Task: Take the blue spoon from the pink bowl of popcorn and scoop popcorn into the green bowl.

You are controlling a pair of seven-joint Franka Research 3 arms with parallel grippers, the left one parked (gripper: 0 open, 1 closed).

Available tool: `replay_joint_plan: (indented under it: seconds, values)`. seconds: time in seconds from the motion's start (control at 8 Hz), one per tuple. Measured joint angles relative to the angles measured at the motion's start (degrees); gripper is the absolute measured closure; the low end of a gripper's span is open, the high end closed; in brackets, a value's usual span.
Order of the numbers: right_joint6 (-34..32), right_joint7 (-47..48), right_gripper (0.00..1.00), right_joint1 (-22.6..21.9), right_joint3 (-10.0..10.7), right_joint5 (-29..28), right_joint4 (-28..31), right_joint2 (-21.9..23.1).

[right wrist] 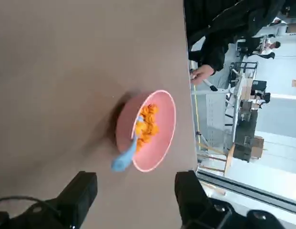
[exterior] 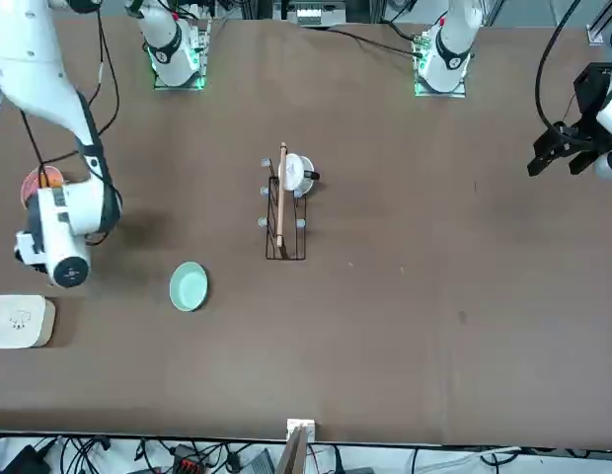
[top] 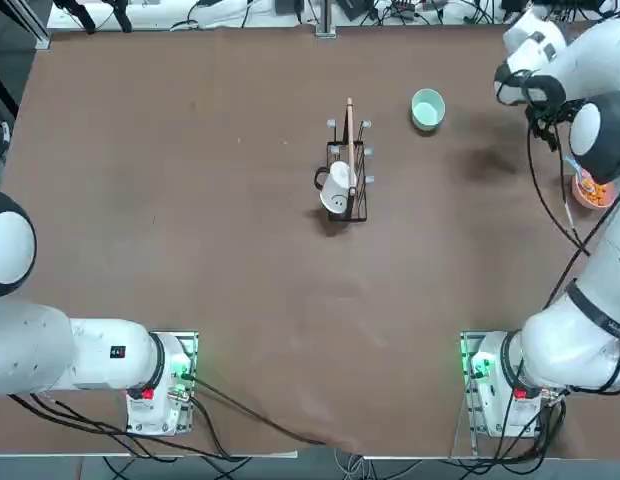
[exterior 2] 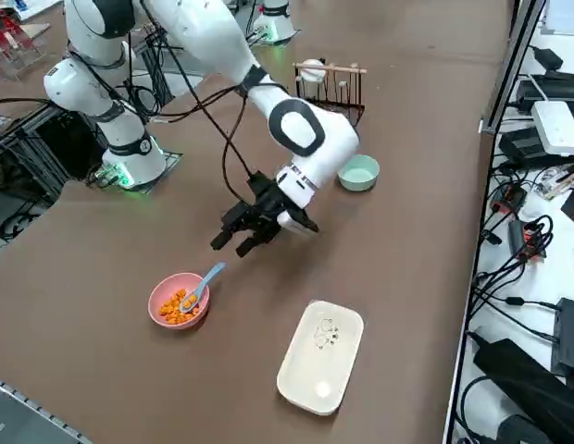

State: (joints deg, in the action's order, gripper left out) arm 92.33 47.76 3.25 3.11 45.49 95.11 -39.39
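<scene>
Two bowls sit well apart on the brown surface. The pink bowl lies near the surface's right edge, with the popcorn heaped inside and the blue spoon resting in it, handle leaning out over the rim. From overhead most of that bowl shows, since the arm covers only part of it, and the spoon's handle can be made out there; from the front, too, it peeks out partly behind the arm. The green bowl stands farther out, toward the wire rack that carries a white mug, and its inside looks bare.

The right end effector hangs above the surface just beside the pink bowl, apart from spoon and rim, its fingers spread wide with nothing between them. In the wrist view the bowl appears beyond the two dark fingertips. A white tray lies near the pink bowl. A person's hand shows at the surface's edge past the bowl, the body cut off.
</scene>
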Motion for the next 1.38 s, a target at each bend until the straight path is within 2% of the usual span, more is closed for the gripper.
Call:
replay_joint_plan:
  seconds: [0.5,0.75,0.88,1.12,1.38]
  values:
    - [3.34,8.70,0.01,0.02,-0.01,7.54,7.41,-0.16]
    - [4.25,12.03,0.05,0.10,-0.01,9.85,9.79,-0.26]
    - [4.30,13.01,0.08,0.10,-0.01,10.20,10.03,-0.31]
    - [4.33,15.25,0.28,0.05,-0.05,11.71,10.07,-0.76]
    - [4.33,19.34,0.32,-0.02,-0.06,14.65,10.15,-2.74]
